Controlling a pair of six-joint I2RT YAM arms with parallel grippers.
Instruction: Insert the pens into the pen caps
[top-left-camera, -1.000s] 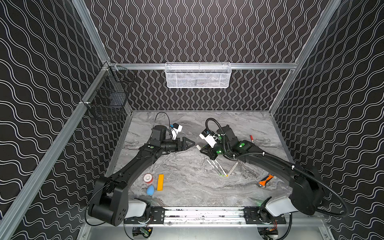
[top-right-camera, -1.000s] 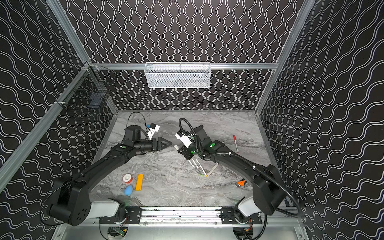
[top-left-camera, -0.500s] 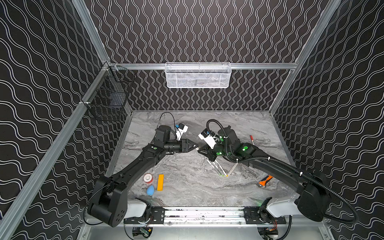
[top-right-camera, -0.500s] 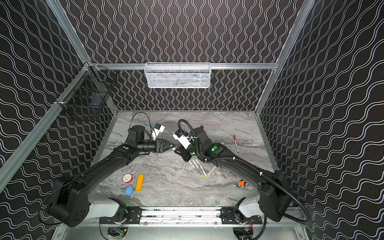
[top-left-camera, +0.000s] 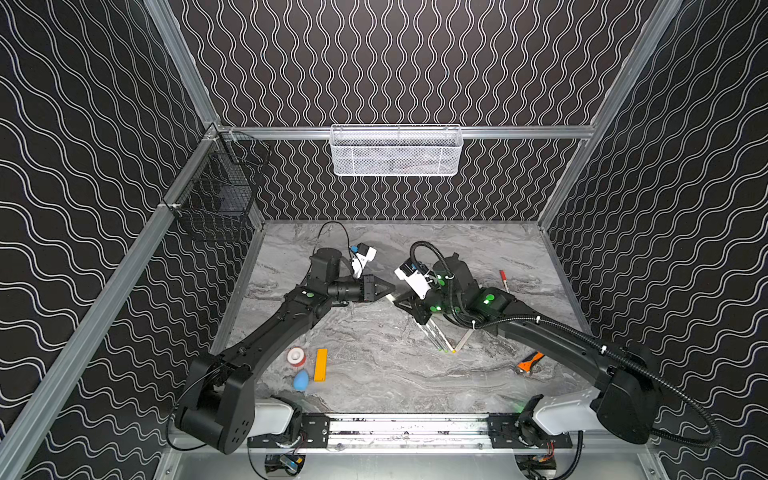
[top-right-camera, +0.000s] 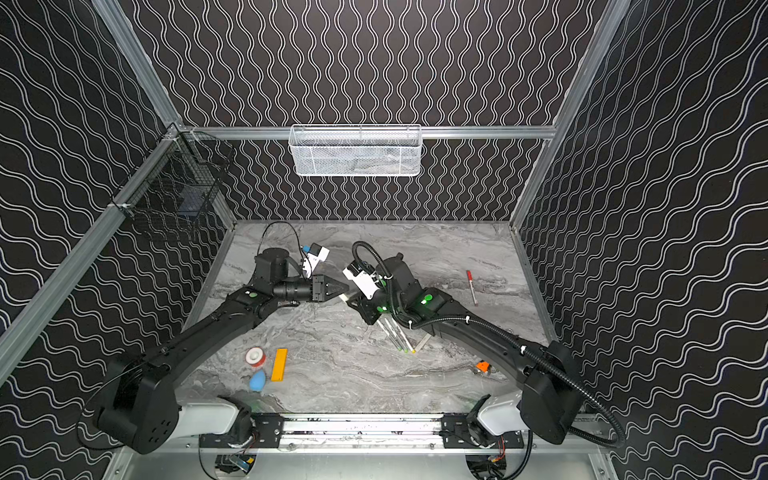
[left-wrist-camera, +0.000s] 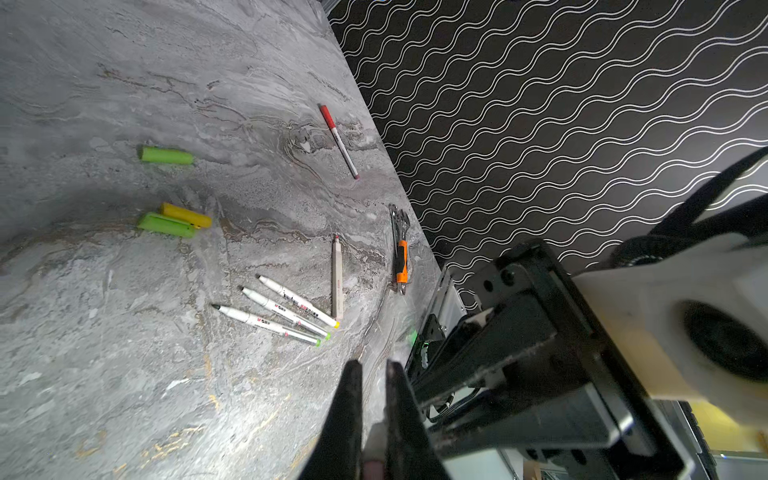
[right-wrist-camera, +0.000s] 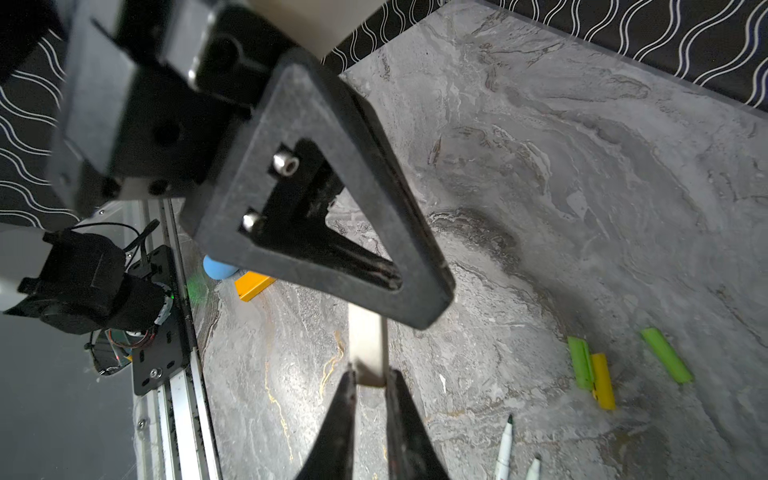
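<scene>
Top views both show a grey marbled bench (top-left-camera: 395, 386) walled in black wave-patterned panels. The black left arm (top-left-camera: 266, 345) and black right arm (top-left-camera: 552, 336) reach inward until the left jaws and the right jaws almost meet above the bench's middle. A white mesh basket (top-left-camera: 395, 151) hangs on the back rail, high beyond both jaws. A black wire basket (top-left-camera: 216, 195) hangs on the side wall, well apart from the left jaws.

The right jaws are clamped on a pale beige pen (right-wrist-camera: 368, 349) cap, which runs straight out from their tips to the left jaws. The left jaws are pressed together on what looks like that same cap's other end, though only a sliver shows between them.

Well to the near side of the left jaws, beside the left arm, lie a flat orange-yellow bar (top-left-camera: 320, 364), a blue egg-shaped blob (top-left-camera: 301, 380) and a red-and-white roll (top-left-camera: 296, 356). An orange-handled tool (left-wrist-camera: 400, 257) lies far to the right of the right jaws.

Just to the near side of the right jaws, three uncapped white pens (left-wrist-camera: 284, 312) lie fanned side by side, with an uncapped beige pen (left-wrist-camera: 336, 274) beside them. A red-capped pen (top-left-camera: 504, 280) lies alone, well apart.

Two bright green caps (left-wrist-camera: 166, 225) and a yellow cap (left-wrist-camera: 185, 215) lie on the bench, clear of both jaws. One green touches the yellow; the other green cap (left-wrist-camera: 166, 155) lies near them.
</scene>
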